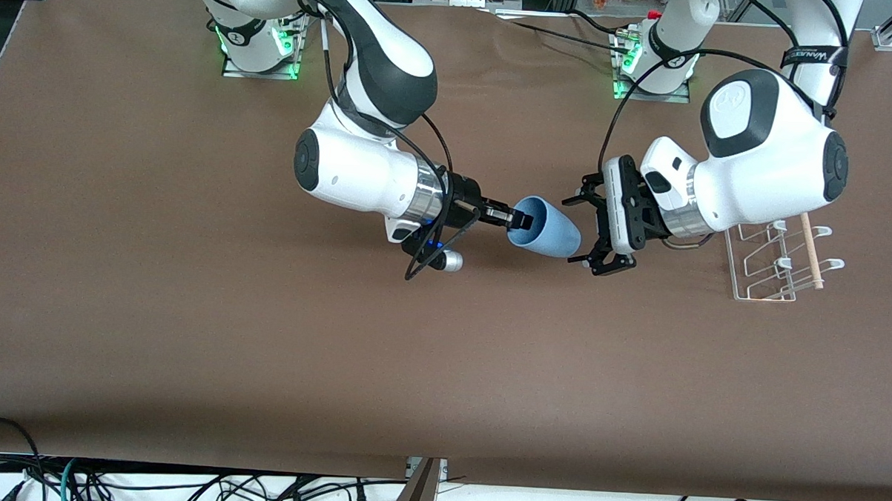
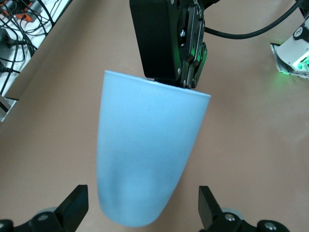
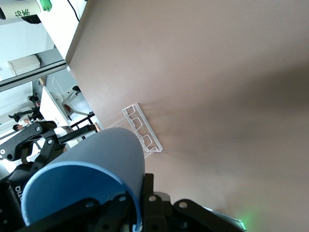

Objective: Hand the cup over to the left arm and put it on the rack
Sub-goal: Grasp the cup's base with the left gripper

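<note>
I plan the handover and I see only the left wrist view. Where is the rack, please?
Observer: The rack stands on the table at the left arm's end, partly under the left arm.
Operator: Is the cup gripped firmly?
Observer: The right gripper is shut on the cup rim, one finger inside.
Operator: And my gripper?
Observer: The left gripper is open at the cup's base, not touching it.

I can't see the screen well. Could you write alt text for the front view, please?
Over the middle of a brown table, the right gripper holds a light-blue cup on its side by the rim, its base toward the left gripper, whose fingers are spread open around it. A small clear rack stands at the left arm's end.
</note>
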